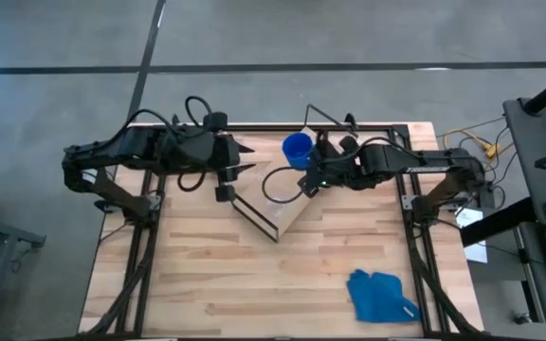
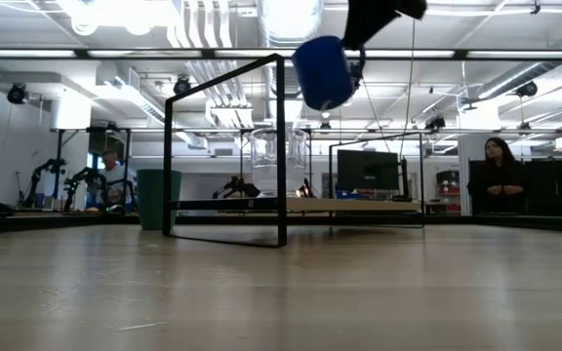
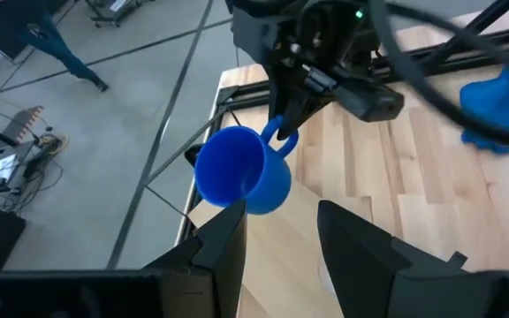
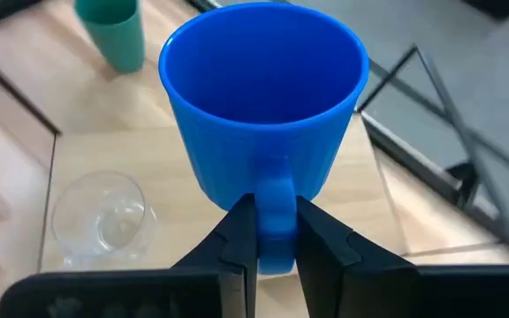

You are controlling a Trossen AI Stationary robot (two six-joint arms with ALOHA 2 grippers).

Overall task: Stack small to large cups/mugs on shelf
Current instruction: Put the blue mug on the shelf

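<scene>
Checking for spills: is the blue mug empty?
Empty: the right wrist view looks into the blue mug, held by its handle in the right gripper, showing only bare blue inside.

This is a robotics lab or open workshop hall: exposed ceiling ducts [image 2: 213, 39] and strip lights overhead, a bare concrete floor [image 1: 55, 57], a monitor [image 2: 367, 168] and other robot arms [image 2: 66, 180] at benches behind, seated people [image 2: 497, 171], loose cables [image 1: 472, 142] beside the counter [image 1: 216, 275].
</scene>
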